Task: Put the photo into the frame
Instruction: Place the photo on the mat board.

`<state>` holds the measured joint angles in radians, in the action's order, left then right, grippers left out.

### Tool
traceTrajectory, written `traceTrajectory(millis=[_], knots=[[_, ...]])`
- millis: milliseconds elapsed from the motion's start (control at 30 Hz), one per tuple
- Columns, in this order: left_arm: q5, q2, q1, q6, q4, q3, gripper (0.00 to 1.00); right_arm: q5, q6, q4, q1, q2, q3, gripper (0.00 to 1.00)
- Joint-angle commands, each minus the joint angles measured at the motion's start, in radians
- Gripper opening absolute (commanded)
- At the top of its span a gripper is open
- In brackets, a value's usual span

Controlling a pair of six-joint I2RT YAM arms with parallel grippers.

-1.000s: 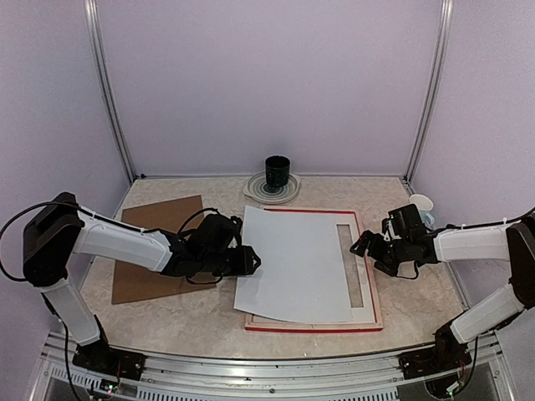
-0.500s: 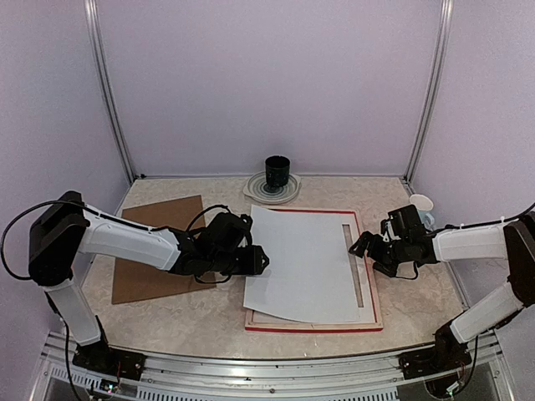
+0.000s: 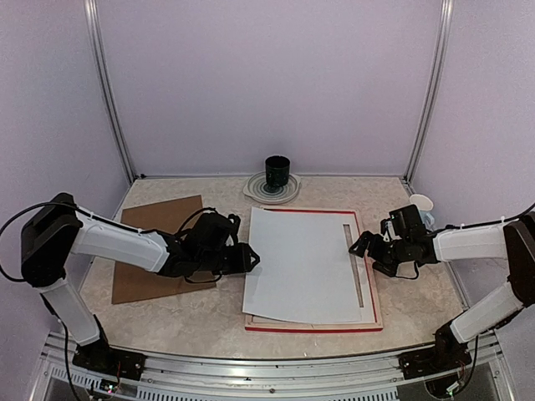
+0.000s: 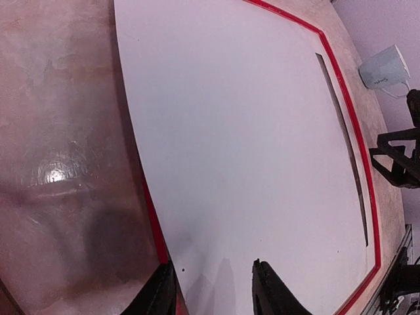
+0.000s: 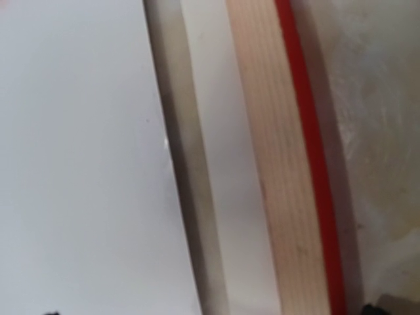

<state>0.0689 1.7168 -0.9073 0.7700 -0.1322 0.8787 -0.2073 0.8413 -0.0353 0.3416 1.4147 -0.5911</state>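
Two arms are reaching in from the near edge of the marble table [image 3: 209,322], one from each side. Nearest between them, the frame [image 3: 374,292] is lying flat with its pale wood back up and its red edge showing along the near and right sides. The photo [image 3: 301,267] is lying on the frame with its blank white side up, covering most of it. Its left edge is running along the frame's left rail, and its near left corner is sticking out just past the frame. Along the right, a narrow dark slot [image 3: 355,263] is showing between the photo's edge and a white band [image 5: 226,164] inside the frame's right rail.

The left gripper [image 3: 251,259] is hovering low at the middle of the photo's left edge. In the left wrist view its fingers [image 4: 270,294] are standing apart, one over the red rail and one over the white sheet, and nothing is pinched between them. Whether the tips are touching the paper is hard to tell from here. The right gripper [image 3: 368,255] is hanging at the frame's right rail, jaws spread wide and holding nothing, and its wrist camera is looking straight down on the rail.

Under the left arm, a brown cardboard board [image 3: 150,221] is lying flat on the table, well left of the frame. Further back on the right, a white cup [image 3: 422,203] is sitting near the corner post. At the far edge, a dark cup [image 3: 277,171] is standing upright on a plate [image 3: 255,190].
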Motion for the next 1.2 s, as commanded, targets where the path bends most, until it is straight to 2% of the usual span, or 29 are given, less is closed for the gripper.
traceTrajectory(millis=[0,100,267,433,1167], knots=[[-0.063,-0.048,0.021,0.034,-0.138,-0.038,0.37,-0.029,-0.005,0.031,-0.017,-0.014,0.024,0.99],[-0.116,-0.057,0.031,0.053,-0.199,-0.067,0.34,-0.046,0.003,0.033,-0.019,-0.014,0.031,0.99],[-0.171,-0.047,0.045,0.073,-0.264,-0.092,0.35,-0.062,0.008,0.059,-0.021,-0.015,0.037,0.99],[-0.236,-0.035,0.07,0.123,-0.397,-0.162,0.35,-0.074,0.013,0.07,-0.022,-0.015,0.043,0.99],[-0.358,0.076,0.098,0.275,-0.731,-0.248,0.42,-0.093,0.026,0.08,-0.024,-0.018,0.046,0.99]])
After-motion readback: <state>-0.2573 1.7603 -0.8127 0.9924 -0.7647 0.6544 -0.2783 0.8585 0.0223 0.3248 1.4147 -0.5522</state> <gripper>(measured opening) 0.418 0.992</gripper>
